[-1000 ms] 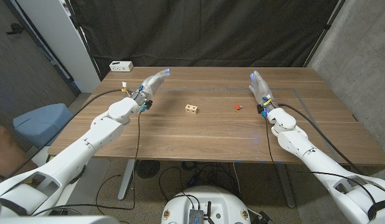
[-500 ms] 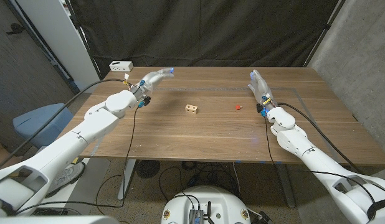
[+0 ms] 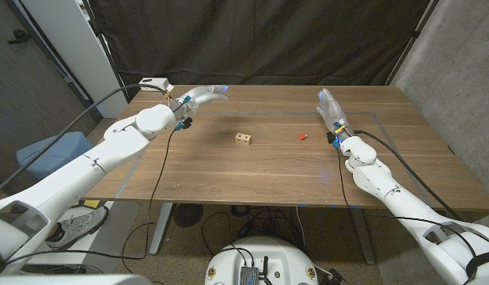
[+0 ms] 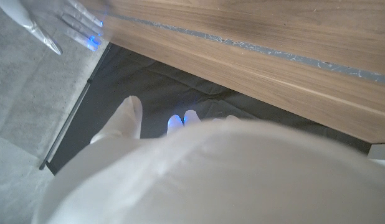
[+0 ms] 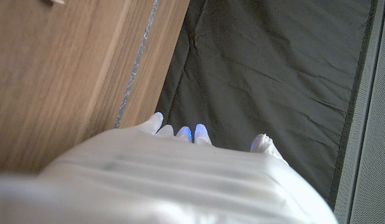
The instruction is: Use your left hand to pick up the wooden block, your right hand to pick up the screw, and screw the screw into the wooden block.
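Note:
The small wooden block (image 3: 244, 138) with holes in its side lies near the table's middle. To its right, about a hand's width away, lies the small red screw (image 3: 301, 136). My left hand (image 3: 203, 96) hovers over the far left part of the table, well left of and beyond the block, fingers stretched out and holding nothing. The palm side of that hand (image 4: 211, 168) shows in the left wrist view. My right hand (image 3: 330, 109) stands to the right of the screw, fingers extended and empty; its palm side shows in the right wrist view.
A white box (image 3: 155, 82) sits at the table's far left corner, close behind my left arm. The wooden table (image 3: 252, 170) ends at a black curtain (image 3: 268, 39) behind. My right hand (image 4: 61, 22) shows past the table edge in the left wrist view.
My left arm has lifted and swung inward, carrying the left hand up and a little to the right over the table. The right arm, block and screw have not moved.

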`<state>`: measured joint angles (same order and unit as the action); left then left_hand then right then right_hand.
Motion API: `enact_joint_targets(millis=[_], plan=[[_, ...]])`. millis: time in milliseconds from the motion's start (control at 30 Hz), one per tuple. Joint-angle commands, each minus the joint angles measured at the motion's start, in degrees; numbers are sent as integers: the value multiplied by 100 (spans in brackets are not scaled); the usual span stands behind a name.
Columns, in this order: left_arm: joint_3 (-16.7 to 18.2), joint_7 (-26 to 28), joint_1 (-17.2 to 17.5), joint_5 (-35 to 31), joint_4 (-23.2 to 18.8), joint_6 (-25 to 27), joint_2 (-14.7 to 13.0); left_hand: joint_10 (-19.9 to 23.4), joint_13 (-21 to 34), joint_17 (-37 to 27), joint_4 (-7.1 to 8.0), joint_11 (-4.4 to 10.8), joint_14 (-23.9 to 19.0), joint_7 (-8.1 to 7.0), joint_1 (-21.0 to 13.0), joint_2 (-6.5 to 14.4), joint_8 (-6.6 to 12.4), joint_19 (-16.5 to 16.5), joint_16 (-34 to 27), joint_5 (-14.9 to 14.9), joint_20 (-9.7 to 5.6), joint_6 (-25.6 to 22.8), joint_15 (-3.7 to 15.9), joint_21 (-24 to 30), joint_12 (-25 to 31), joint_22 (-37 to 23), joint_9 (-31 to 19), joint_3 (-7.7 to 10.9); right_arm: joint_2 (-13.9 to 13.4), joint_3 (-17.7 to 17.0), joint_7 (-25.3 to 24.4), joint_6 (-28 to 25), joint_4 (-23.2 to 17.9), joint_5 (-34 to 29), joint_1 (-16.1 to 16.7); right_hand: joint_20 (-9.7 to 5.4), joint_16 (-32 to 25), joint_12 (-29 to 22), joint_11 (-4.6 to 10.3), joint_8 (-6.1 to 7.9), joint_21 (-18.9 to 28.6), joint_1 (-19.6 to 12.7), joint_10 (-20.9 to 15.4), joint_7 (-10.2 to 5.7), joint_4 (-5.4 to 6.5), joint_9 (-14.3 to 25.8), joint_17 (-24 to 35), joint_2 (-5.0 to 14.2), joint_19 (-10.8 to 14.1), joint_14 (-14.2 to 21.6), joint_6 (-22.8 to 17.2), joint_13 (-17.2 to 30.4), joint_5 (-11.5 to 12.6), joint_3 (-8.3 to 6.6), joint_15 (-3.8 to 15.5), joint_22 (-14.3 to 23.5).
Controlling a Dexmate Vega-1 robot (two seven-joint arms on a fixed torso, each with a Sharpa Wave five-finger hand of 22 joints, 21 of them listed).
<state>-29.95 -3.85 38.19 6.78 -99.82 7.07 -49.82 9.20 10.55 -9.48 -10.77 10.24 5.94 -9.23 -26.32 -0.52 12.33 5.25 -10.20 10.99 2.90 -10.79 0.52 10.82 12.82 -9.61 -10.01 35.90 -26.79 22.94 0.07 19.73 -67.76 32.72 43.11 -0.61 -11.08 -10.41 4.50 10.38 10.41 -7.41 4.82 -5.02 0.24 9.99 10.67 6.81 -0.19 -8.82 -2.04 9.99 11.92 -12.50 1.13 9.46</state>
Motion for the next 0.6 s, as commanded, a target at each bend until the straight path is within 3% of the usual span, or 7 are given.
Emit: enact_joint_targets(millis=[33,400,600], plan=[[-250,-457,-325,-633,-423,527,-206,21,21,-23,-14,30,-52,-58,-115,-76,23,-50,-55,-44,41,2,8,34,8,-6,-28,-35,-49,-39,16,4,38,22,26,15,-9,-23,35,33,51,4,25,-34,17,30,15,-39,-12,-19,-16,29,18,-43,-17,28],[-635,-914,-653,-1579,-770,895,-318,168,33,-23,-8,64,-142,-75,-414,-280,50,-88,-58,-48,99,-111,6,11,31,-5,-38,-54,-62,-46,25,12,83,19,10,24,-7,-24,39,31,51,6,24,-31,16,31,14,-37,-12,-22,-13,29,22,-51,-17,28],[-794,-1127,-761,-2061,-865,822,-348,168,41,-26,-1,123,-82,-140,-635,-371,33,6,-26,-40,168,-106,42,-27,8,-13,-43,-49,-67,-53,-35,-8,59,6,33,25,-6,-25,40,33,53,7,23,-28,16,31,13,-37,-8,-24,-15,29,24,-56,-11,28]])
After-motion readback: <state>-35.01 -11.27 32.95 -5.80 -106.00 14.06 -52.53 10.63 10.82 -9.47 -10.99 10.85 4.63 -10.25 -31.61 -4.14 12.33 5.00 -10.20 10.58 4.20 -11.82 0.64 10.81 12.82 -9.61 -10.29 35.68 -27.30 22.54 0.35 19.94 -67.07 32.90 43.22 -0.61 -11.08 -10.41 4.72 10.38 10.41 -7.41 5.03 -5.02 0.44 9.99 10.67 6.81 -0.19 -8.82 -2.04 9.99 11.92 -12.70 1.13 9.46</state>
